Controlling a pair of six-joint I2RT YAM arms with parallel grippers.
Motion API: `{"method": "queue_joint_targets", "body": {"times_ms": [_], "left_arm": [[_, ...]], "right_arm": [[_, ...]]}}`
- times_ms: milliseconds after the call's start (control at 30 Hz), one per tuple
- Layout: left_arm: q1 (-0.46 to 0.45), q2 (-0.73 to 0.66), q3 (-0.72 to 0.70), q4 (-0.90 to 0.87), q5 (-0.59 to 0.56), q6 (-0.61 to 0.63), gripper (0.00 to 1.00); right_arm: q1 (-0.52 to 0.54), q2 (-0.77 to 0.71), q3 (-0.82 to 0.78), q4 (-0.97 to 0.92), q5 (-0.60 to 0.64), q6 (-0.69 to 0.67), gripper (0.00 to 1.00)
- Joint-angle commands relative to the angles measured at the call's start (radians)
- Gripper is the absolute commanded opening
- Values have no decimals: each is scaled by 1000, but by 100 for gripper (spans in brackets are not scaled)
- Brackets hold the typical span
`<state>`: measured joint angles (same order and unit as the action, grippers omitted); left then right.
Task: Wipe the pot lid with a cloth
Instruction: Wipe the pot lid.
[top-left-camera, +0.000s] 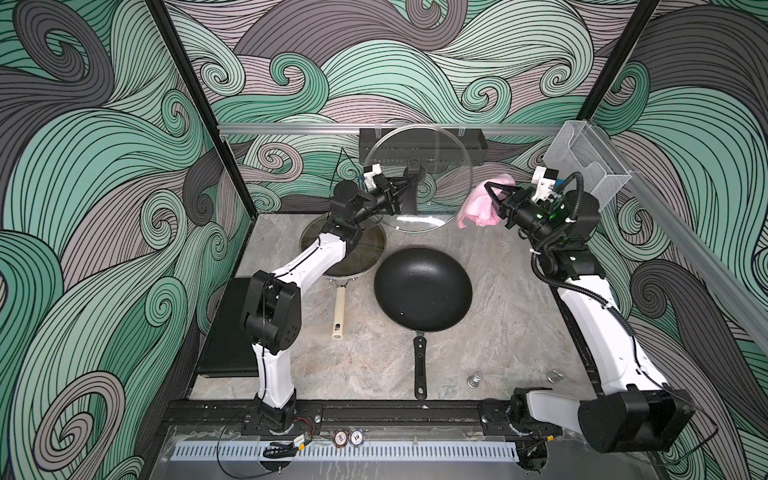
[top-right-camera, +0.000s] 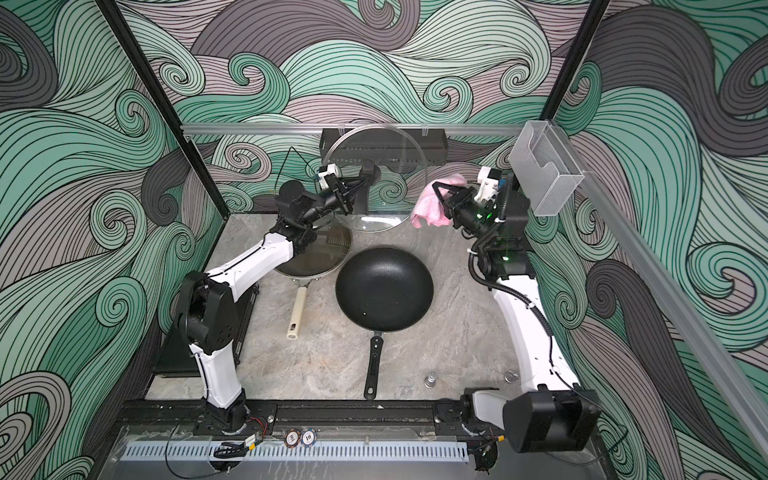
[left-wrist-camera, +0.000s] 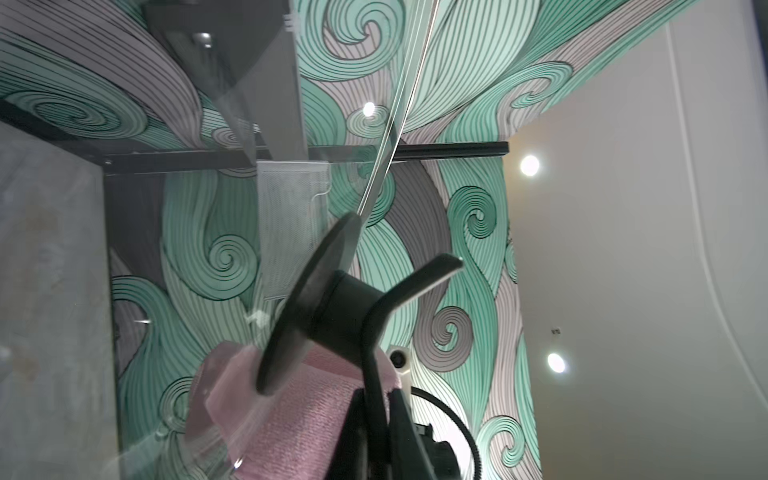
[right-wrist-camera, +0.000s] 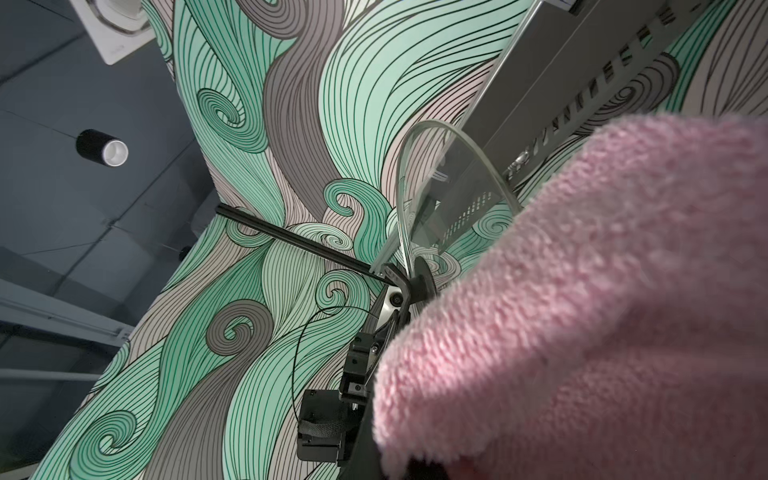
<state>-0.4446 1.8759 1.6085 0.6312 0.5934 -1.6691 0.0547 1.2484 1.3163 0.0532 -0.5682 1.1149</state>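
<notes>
A: status? where's the cloth?

B: Pink terry cloth (top-left-camera: 482, 203) is bunched in your right gripper (top-left-camera: 491, 195), jaws clamped shut on it, up in the air at the rim of the glass lid (top-left-camera: 444, 183). Can't tell if it touches the glass. Your left gripper (top-left-camera: 409, 179) is closed on the lid's black handle (left-wrist-camera: 345, 307), w/ the lid near upright over the back of the table (top-left-camera: 498, 316).

A: risks?

B: Main one imo: you press w/ the cloth and the lid pivots in that handle grip. The glass is smooth, rigid and thin-rimmed, and a wide disc makes a long lever. Push too hard and it twists or slips out, prob dropping toward the black nonstick pan (top-left-camera: 423, 286). The cloth is soft and fluffy and pinched at one spot only, so loose folds may drag rather than wipe, or pull free. Watch your gripper fingers vs the glass too.

A: other lid?

B: Second glass lid (top-left-camera: 361, 249) sits on the cream-handled pan (top-left-camera: 338, 307) under your left arm. Leave it.
</notes>
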Motion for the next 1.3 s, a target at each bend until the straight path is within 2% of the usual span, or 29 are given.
{"method": "queue_joint_targets", "body": {"times_ms": [0,133,300,367,500,633,833,967,1100,1267], "left_arm": [[-2,-121,43,35,9,165,0],[-18,-110,12,45,18,138,0],[-38,-132,-47,52,34,120,0],[-55,-139,-47,-9,69,147,0],[-88,-165,-96,-12,88,162,0],[-114,-206,-99,-166,110,278,0],[-126,-220,-146,-104,140,250,0],[-133,-240,-144,-188,172,313,0],[-150,-230,-160,-166,226,292,0],[-176,-225,-138,-263,280,353,0]], "right_arm": [[33,-15,53,-274,41,-197,0],[102,29,117,-345,5,-253,0],[118,99,157,-386,14,-282,0],[126,134,182,-405,24,-301,0],[131,194,222,-495,71,-347,0],[131,240,227,-521,84,-367,0],[134,270,240,-544,122,-463,0],[133,306,314,-616,161,-562,0],[133,352,383,-645,138,-641,0],[153,429,465,-670,75,-695,0]]}}
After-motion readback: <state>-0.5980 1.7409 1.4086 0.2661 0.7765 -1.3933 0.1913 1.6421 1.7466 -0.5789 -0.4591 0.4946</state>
